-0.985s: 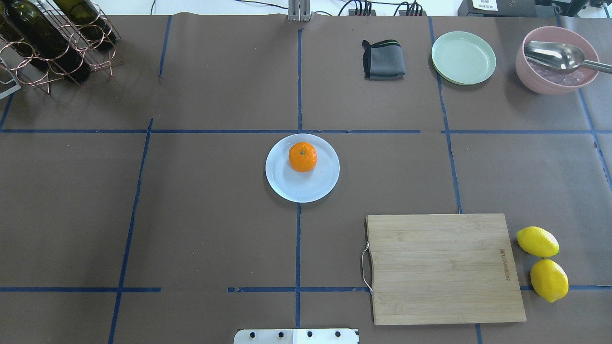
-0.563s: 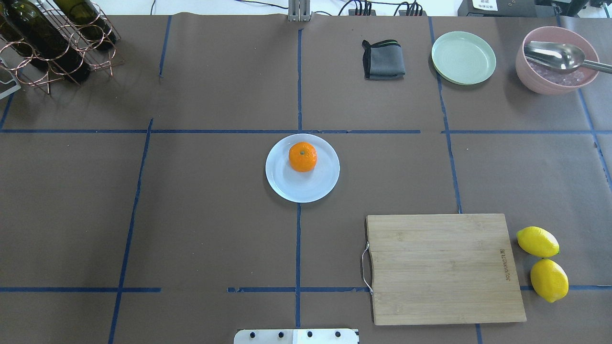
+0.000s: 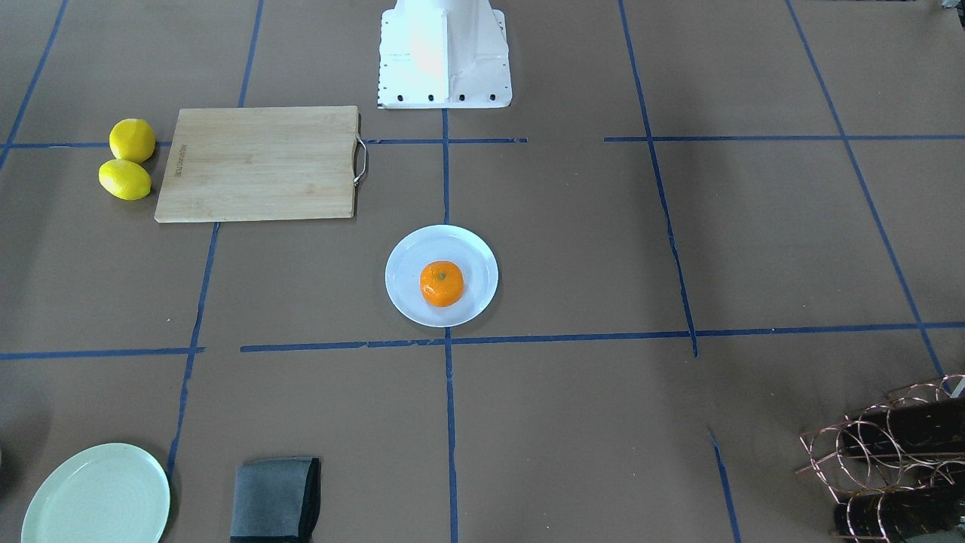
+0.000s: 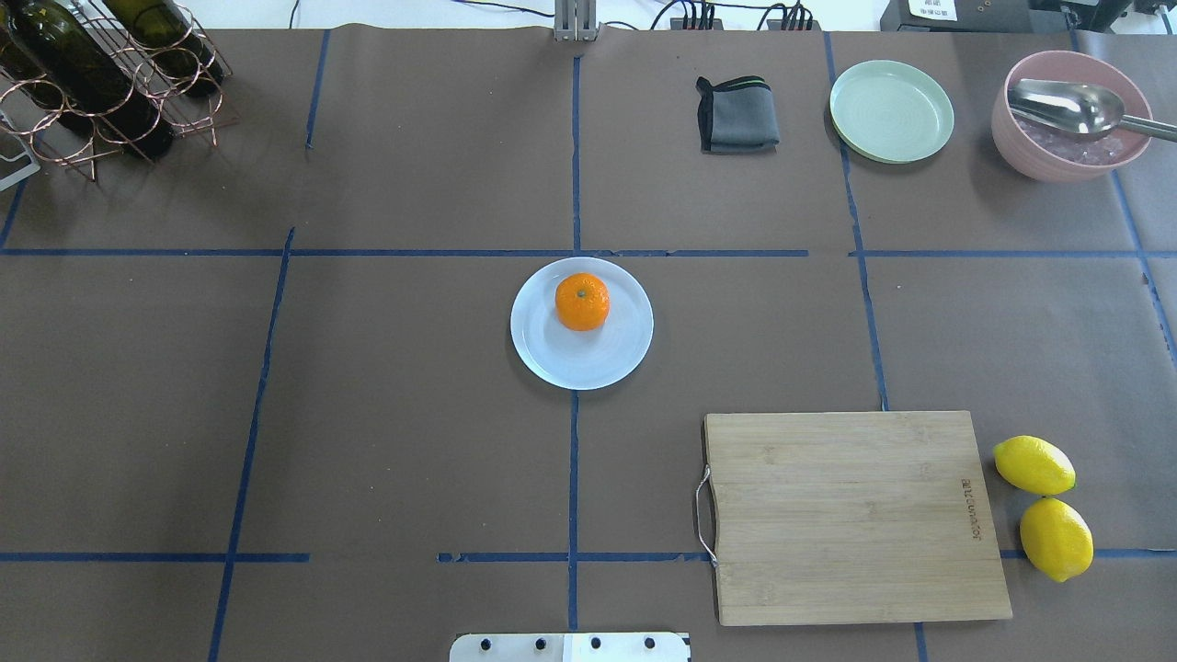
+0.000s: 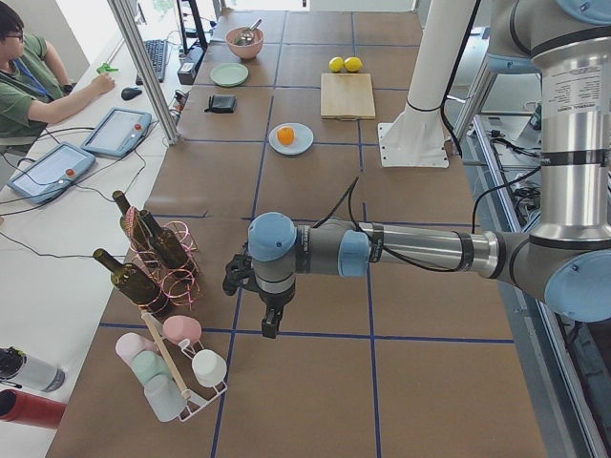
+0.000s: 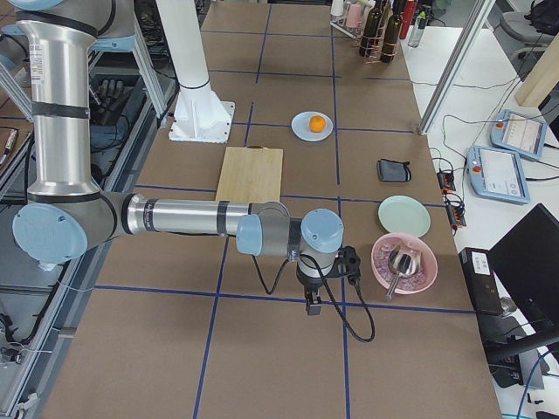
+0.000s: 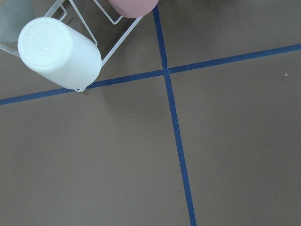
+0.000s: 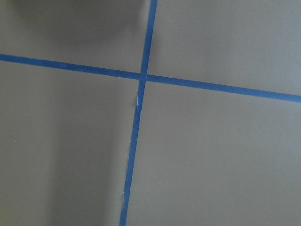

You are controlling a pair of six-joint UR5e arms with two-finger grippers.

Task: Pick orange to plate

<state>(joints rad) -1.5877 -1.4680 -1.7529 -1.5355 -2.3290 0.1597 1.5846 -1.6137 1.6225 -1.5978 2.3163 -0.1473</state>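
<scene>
orange [image 4: 582, 302] sits on the plate [image 4: 561, 363], on the half of it away from the robot, stem dimple up. the plate is in the middle of the table [image 4: 386, 414], just beside where two tape lines meet.

left gripper [image 5: 270, 329] hangs pointing down over the table's left end, well apart from the plate, just beside a cup rack [image 5: 177, 367]; a white cup [image 7: 59, 54] shows at the corner of its wrist view. right gripper [image 6: 312, 305] hangs pointing down over the right end, near a pink bowl [image 6: 403, 262]. neither shows in the overhead or front views (only the side cameras catch them), so i cannot tell how far open either one is. both wrist views show only brown table and a blue tape cross, no fingers.

a board [image 4: 851, 515] lies toward the near right corner with two lemons [image 4: 1034, 464] just beside it.
</scene>
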